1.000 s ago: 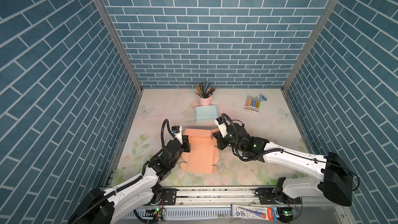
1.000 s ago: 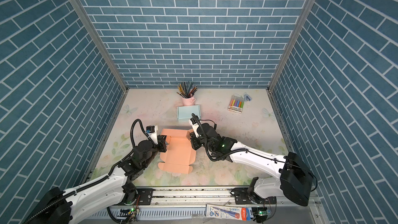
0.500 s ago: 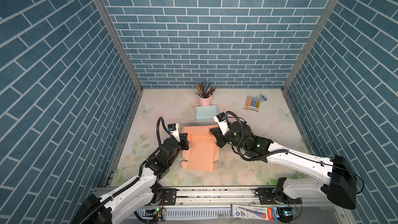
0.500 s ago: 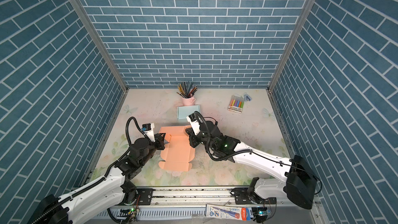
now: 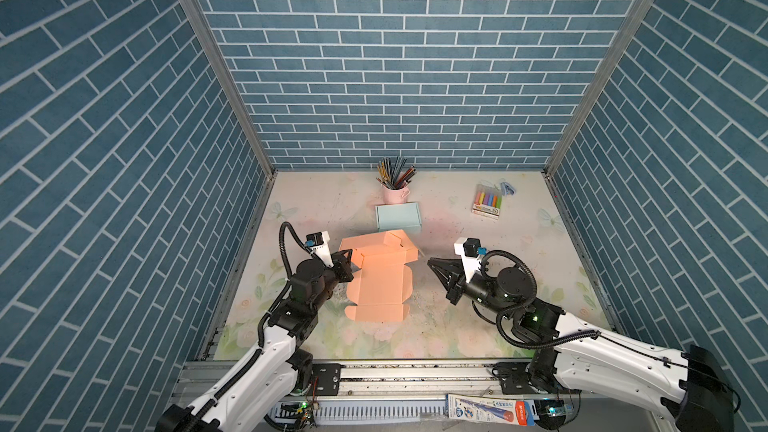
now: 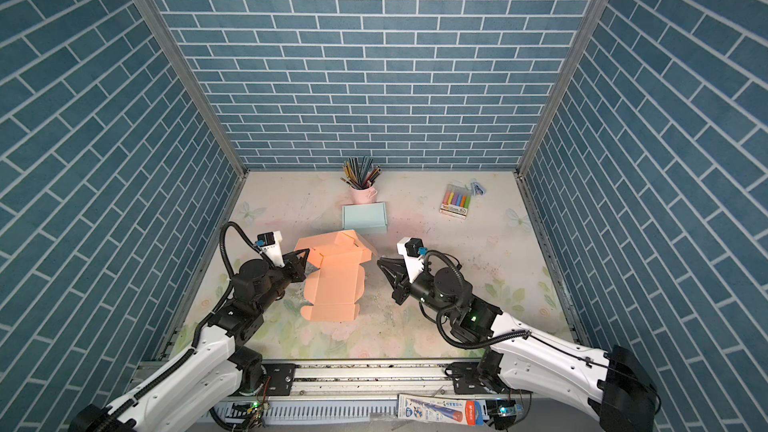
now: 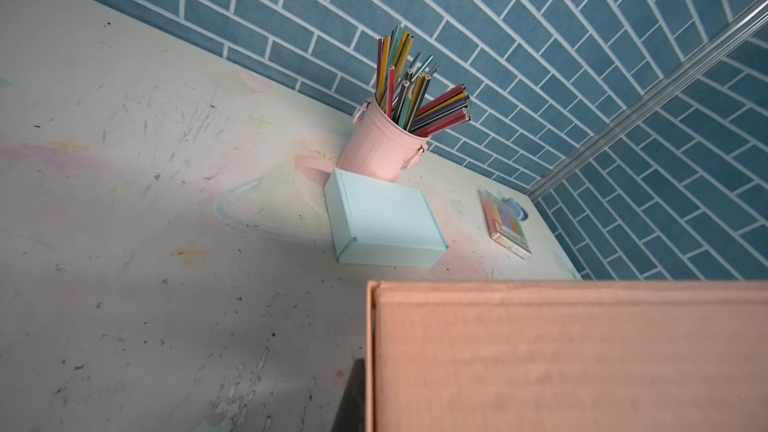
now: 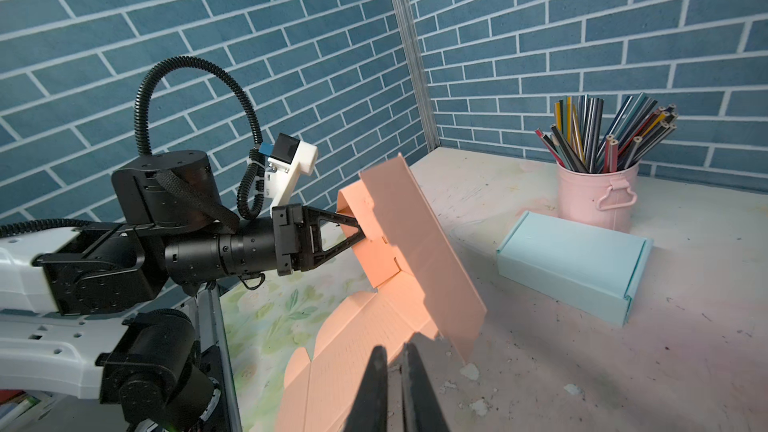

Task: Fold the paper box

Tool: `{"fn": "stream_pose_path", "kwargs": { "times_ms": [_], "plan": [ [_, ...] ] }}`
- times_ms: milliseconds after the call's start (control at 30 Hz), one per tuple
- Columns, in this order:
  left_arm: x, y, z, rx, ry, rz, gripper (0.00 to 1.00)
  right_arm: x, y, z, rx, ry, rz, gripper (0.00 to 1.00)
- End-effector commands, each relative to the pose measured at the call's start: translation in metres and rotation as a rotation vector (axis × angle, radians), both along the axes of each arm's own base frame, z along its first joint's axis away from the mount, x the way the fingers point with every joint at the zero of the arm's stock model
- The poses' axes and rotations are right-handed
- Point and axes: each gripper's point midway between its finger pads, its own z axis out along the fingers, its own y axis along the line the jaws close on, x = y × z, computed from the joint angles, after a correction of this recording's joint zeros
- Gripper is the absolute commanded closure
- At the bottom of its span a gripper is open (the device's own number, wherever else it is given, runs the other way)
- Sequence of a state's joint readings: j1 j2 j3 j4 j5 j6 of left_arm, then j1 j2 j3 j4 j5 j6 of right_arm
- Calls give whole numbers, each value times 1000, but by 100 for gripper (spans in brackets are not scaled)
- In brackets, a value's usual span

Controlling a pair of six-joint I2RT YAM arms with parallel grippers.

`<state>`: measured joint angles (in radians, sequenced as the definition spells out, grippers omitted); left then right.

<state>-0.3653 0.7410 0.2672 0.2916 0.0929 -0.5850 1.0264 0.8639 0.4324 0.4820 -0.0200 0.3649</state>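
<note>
- Nearest the robot, the paper box (image 5: 380, 288) lies mid-tabletop (image 5: 457, 326), its near panels flat and unfolded.
- The right end effector (image 5: 430, 262) hovers just beside the box's right edge, not touching — fingers (image 8: 374, 380) almost together, empty.
- The left end effector (image 8: 360, 235) is clamped on a flap (image 8: 374, 259) at the box's left far corner.
- The far panel (image 8: 419, 251) stands raised but tilted — an early fold, I judge; walls and closing remain.
- Beyond, a closed blue box (image 5: 398, 218) sits near.

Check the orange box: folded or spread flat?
Partly folded: the orange box has its far end tilted up in the left hand; the rest lies flat.
</note>
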Motion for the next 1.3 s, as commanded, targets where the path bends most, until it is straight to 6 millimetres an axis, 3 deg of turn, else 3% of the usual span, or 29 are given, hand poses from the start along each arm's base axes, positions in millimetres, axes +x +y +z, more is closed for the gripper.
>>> {"fn": "stream_pose_path", "kwargs": {
  "times_ms": [0, 133, 300, 600, 967, 1267],
  "plan": [
    [-1, -4, 19, -72, -23, -35, 100, -4, -2, 17, 113, -20, 19, 91],
    [-3, -6, 26, -103, -39, -53, 100, -1, 2, 4, 99, -4, 19, 93],
    [-5, -11, 29, -131, -59, -84, 100, 1, 17, 3, 70, 9, 49, 95],
    [-7, -18, 25, -152, -52, -125, 100, 6, 24, 18, 104, -30, 48, 95],
    [-8, -25, 36, -171, -73, -166, 100, 8, 44, 33, 115, -59, 98, 96],
    [-8, -26, 32, -171, -66, -172, 100, 16, 54, 20, 65, -15, 91, 96]
  ]
}}
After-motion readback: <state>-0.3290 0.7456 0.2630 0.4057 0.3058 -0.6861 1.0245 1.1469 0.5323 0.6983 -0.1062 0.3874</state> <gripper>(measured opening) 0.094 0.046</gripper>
